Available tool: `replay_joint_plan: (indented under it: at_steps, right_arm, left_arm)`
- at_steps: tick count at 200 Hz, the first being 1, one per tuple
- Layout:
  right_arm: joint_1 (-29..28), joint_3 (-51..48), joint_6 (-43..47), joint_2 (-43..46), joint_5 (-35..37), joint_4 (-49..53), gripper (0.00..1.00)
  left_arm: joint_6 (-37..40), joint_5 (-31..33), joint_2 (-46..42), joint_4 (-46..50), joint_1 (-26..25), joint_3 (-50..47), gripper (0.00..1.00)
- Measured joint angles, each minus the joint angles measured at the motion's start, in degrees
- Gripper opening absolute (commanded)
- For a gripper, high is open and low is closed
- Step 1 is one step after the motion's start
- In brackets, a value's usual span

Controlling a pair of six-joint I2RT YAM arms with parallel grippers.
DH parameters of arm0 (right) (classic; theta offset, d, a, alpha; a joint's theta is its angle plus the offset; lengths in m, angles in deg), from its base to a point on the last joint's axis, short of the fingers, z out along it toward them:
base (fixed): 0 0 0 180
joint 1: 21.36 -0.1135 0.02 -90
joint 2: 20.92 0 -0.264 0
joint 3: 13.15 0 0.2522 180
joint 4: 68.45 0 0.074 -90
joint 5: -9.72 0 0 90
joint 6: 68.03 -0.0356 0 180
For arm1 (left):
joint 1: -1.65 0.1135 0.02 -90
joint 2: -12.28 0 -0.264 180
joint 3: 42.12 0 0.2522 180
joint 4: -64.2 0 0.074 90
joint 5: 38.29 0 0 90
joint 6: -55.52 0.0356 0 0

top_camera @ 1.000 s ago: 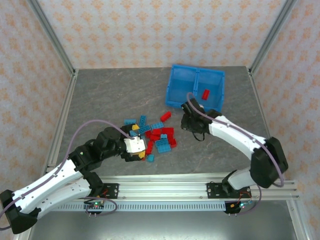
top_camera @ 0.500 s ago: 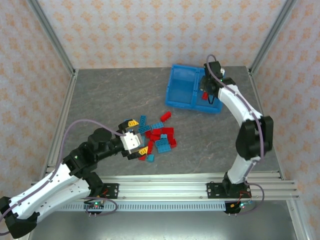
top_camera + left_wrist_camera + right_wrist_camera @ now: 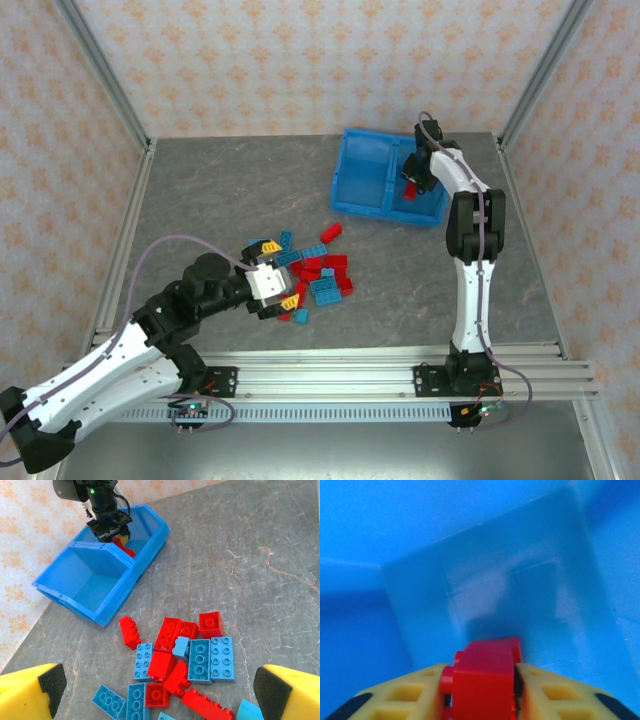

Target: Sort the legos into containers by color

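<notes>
Pinched red brick (image 3: 482, 690) in right gripper (image 3: 480, 670), straight over right compartment (image 3: 520, 595) of bin (image 3: 95, 585); spread left gripper (image 3: 160, 686) wide above pile (image 3: 190, 652)

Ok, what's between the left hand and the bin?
Left wrist view: the pile of red and blue legos sits ahead of the left hand, then bare table up to the bin.

The grey marbled table top (image 3: 220, 190) is being lit brightly from above, only short soft shadows being cast under the red and light blue studded plastic bricks (image 3: 200, 660). Close up, the translucent blue plastic bin (image 3: 510, 590) is being rendered hazy, with a dim shadow on its floor.
</notes>
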Motion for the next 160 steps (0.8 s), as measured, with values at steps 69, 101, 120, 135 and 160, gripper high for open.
replay_joint_plan:
  at_steps: [69,101,120,135,160]
  right_arm:
    - [-0.1,-9.9,0.3,12.2,-3.1,1.5,0.47]
    - [-1.7,-29.2,-0.9,34.6,-4.4,-0.9,0.49]
    - [-5.8,-39.4,-2.6,48.4,-5.1,-2.8,0.53]
    - [-11.8,-46.0,-4.1,57.4,-5.1,-3.8,0.54]
    - [-22.3,-54.8,-6.9,65.0,-4.8,-5.2,0.55]
  left_arm:
    - [1.2,1.5,0.2,0.9,0.0,0.0,1.00]
    - [1.5,1.5,-0.1,1.0,0.0,0.0,1.00]
    - [1.6,1.5,-0.1,1.1,0.0,0.0,1.00]
    - [1.6,1.6,-0.1,1.1,0.0,0.0,1.00]
    - [2.0,1.7,-0.1,1.3,0.0,0.0,1.00]
